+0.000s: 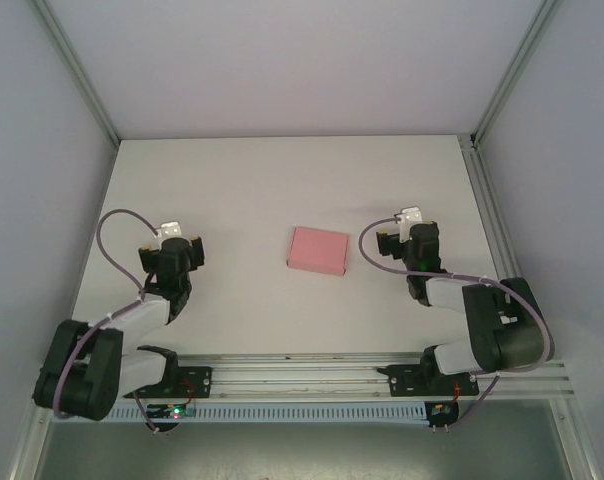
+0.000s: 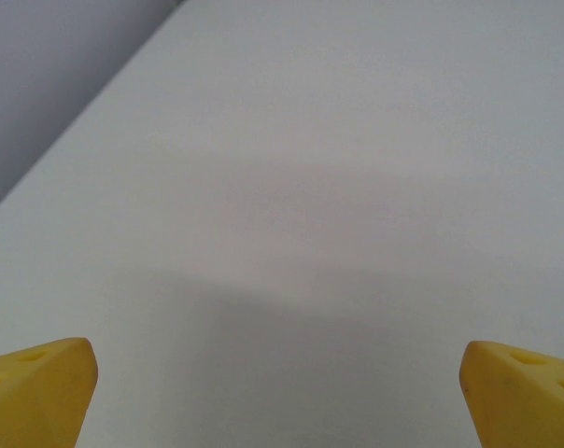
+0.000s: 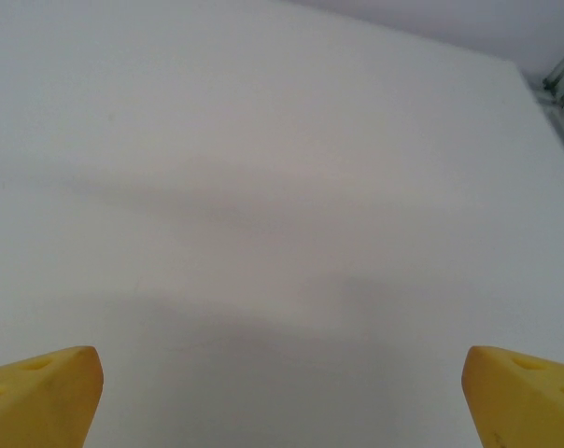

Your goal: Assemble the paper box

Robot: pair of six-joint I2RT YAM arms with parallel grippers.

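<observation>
White table (image 1: 282,180) is ringed by pale grey walls (image 1: 282,60). On one side the left gripper (image 1: 172,232) is held wide open. The pink paper box (image 1: 318,250) is laid in the middle, untouched. The right gripper (image 1: 412,218) is spread wide too.

Your top camera looks down from above the near edge over the whole bench (image 1: 282,180). Both wrist cameras sit close above it, facing forward.

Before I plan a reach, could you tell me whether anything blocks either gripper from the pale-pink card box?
Nothing visible: bare white table separates the pale-pink card box from the left gripper and right gripper.
</observation>
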